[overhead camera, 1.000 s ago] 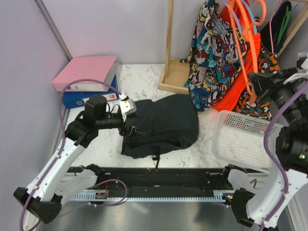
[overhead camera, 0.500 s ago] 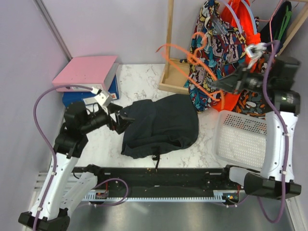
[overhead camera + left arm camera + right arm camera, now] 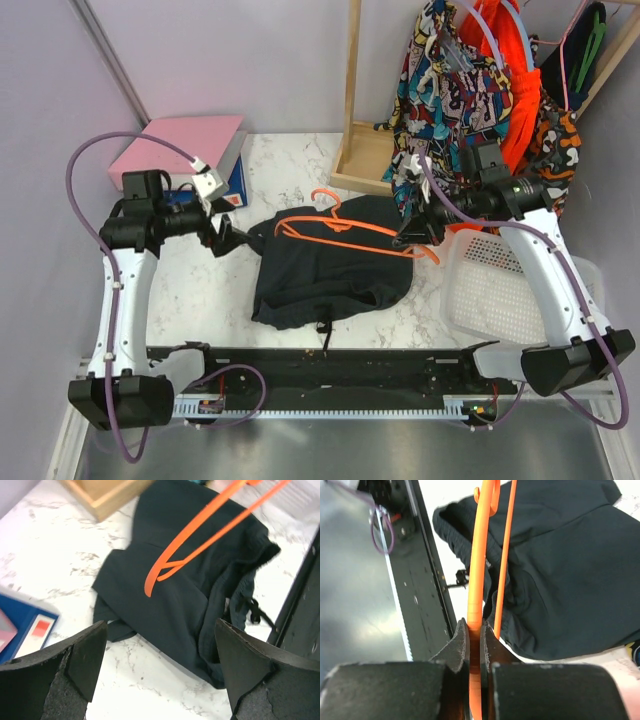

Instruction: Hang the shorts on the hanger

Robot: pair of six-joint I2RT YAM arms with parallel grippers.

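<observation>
The right end effector (image 3: 412,233), clamped on the hanger (image 3: 340,228), has carried it down from the far-right rack (image 3: 352,100), so it now spans the shorts (image 3: 330,275), crumpled mid-surface (image 3: 300,170). The left end effector (image 3: 228,240) has drawn back left, jaws wide and empty. Threading looks ready to begin; the white basket (image 3: 495,285) crowds the right side, the binders (image 3: 180,150) the far left
</observation>
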